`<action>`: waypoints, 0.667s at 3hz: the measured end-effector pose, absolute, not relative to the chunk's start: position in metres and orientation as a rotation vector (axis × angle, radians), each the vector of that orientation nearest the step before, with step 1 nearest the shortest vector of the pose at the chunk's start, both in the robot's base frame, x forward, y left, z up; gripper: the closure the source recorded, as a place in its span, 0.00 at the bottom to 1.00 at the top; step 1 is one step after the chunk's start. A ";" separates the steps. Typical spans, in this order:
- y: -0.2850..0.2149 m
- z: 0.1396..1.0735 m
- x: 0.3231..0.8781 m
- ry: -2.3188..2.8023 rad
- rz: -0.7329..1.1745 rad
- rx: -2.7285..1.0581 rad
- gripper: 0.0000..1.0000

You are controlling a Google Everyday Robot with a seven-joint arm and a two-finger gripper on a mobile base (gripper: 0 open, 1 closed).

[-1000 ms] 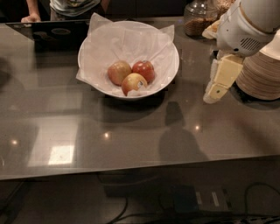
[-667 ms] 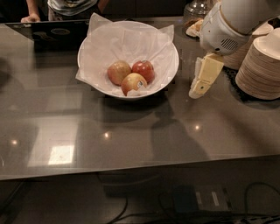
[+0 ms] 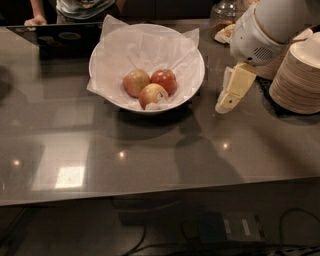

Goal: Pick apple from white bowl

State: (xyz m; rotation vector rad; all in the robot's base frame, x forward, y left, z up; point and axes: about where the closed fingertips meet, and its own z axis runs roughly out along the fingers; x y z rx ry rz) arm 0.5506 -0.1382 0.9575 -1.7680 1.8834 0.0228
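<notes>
The white bowl (image 3: 192, 82), lined with crinkled white paper, sits on the grey counter at centre back. Three apples lie in it. The deep-red apple (image 3: 165, 80) is at the right. A pale yellowish-pink apple (image 3: 135, 82) is to its left, and a red-yellow apple with a pale patch (image 3: 152, 95) is in front. My gripper (image 3: 225, 104) hangs down from the white arm just right of the bowl's rim, above the counter and outside the bowl. It holds nothing.
A stack of tan paper bowls (image 3: 300, 77) stands at the right edge, close behind the arm. A glass jar (image 3: 225, 12) and a dark laptop (image 3: 62, 37) sit at the back. A person stands behind the counter (image 3: 82, 7).
The arm and gripper have moved left, from near the paper bowl stack toward the white bowl's right rim. The apples have not moved.
</notes>
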 end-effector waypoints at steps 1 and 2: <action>-0.132 0.955 0.567 1.846 0.016 -1.750 0.00; -0.121 0.953 0.586 1.796 0.033 -1.757 0.00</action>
